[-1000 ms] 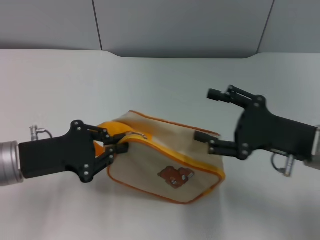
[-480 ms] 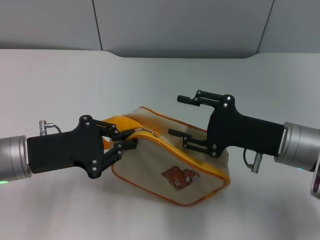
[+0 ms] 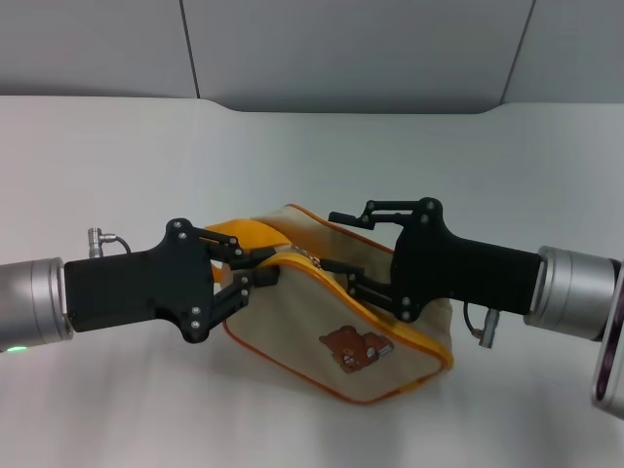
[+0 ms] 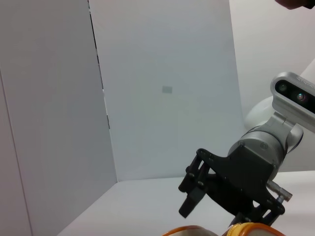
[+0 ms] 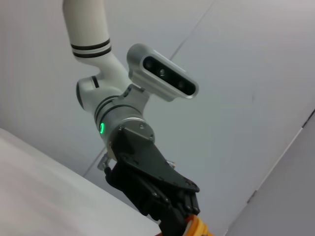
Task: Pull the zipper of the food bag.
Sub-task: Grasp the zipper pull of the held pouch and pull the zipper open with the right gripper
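Observation:
The food bag (image 3: 292,336), beige with orange piping and a brown bear patch (image 3: 348,349), lies on the white table in the head view. My left gripper (image 3: 255,270) is shut on the bag's left end at the yellow loop handle (image 3: 244,237). The zipper (image 3: 343,292) runs along the bag's top edge, with its small silver pull tab (image 3: 314,259) near the left end. My right gripper (image 3: 337,243) is open over the bag's top. Its lower finger (image 3: 341,268) lies next to the pull tab and its upper finger (image 3: 346,216) is above the bag.
The white table (image 3: 117,166) runs back to a grey panelled wall (image 3: 341,49). The left wrist view shows my right gripper (image 4: 194,194) and a sliver of the bag (image 4: 246,230). The right wrist view shows my left gripper (image 5: 179,206) and its wrist camera (image 5: 162,73).
My right gripper has moved left, from beside the bag's right end to over its top near the pull tab. My left gripper and the bag have shifted slightly right.

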`<action>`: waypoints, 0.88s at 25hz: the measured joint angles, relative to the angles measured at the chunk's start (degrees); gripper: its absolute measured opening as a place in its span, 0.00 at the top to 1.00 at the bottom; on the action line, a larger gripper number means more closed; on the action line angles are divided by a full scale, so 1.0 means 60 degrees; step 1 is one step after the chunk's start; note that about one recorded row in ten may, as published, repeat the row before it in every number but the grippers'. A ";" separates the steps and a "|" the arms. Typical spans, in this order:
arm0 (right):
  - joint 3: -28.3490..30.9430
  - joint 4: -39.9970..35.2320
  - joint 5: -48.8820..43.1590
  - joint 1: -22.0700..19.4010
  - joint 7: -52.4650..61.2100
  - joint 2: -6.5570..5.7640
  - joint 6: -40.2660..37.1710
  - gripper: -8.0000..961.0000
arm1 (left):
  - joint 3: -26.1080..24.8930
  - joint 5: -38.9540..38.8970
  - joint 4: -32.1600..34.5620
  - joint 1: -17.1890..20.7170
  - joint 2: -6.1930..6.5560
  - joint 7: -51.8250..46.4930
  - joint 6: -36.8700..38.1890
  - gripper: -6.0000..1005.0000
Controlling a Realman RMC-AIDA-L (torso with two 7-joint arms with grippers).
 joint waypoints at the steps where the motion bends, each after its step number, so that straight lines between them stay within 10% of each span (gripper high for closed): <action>1: -0.0024 0.0002 0.0002 0.0017 -0.0006 0.0002 0.0014 0.58 | 0.0000 0.0000 0.0000 0.0000 0.0000 0.0000 0.0000 0.89; 22: -0.0423 0.0352 0.0013 0.0079 -0.0644 0.0002 -0.0027 0.60 | -0.0089 -0.0031 0.0015 -0.0123 -0.0074 -0.0022 -0.0072 0.90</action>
